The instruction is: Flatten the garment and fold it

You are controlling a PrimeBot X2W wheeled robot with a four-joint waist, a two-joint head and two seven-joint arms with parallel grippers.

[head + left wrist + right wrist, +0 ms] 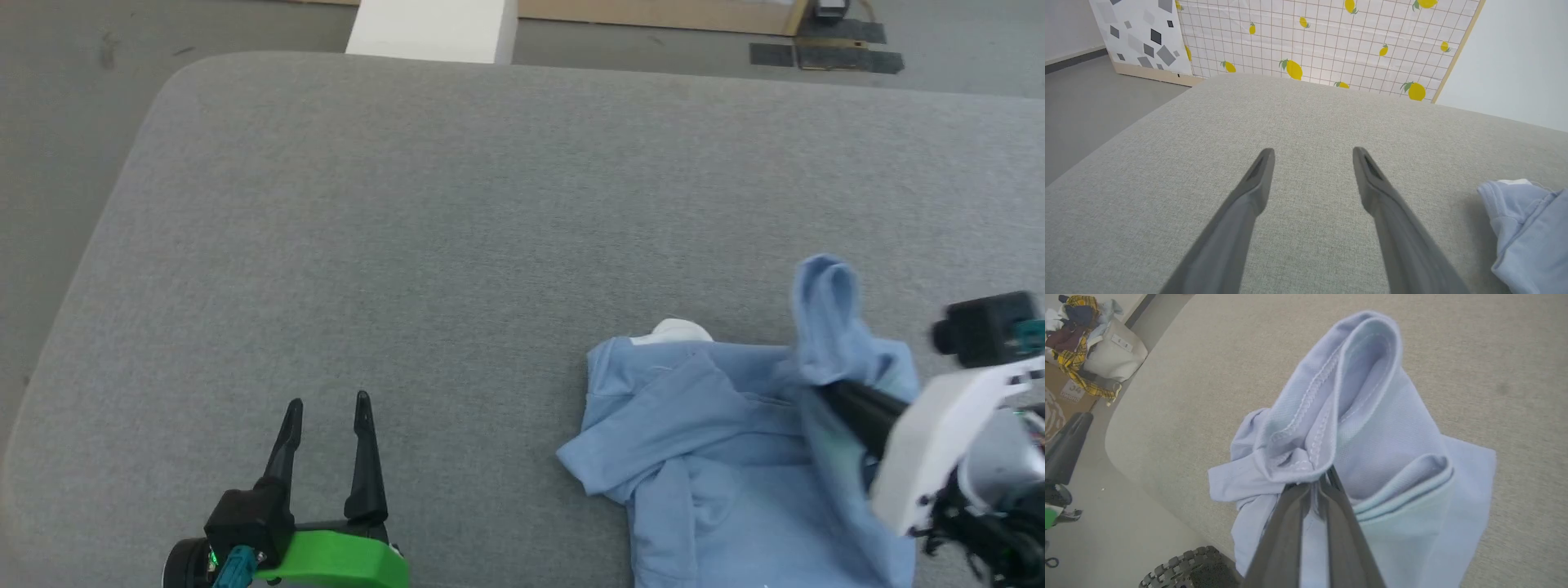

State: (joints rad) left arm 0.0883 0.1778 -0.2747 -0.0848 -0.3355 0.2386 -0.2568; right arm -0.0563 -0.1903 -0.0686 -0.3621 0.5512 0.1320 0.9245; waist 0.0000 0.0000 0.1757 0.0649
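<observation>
Right gripper: fingers clamped a fold of light blue T-shirt between their tips.
Left gripper: fingers stood apart, grey upholstery between them.

You have open grey cushion all around your left gripper and far ahead, while the heaped garment blocks your near right.

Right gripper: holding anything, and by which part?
Right gripper is shut on the light blue T-shirt, pinching a bunched fold at a stitched edge. Left gripper is open, holding nothing.
</observation>
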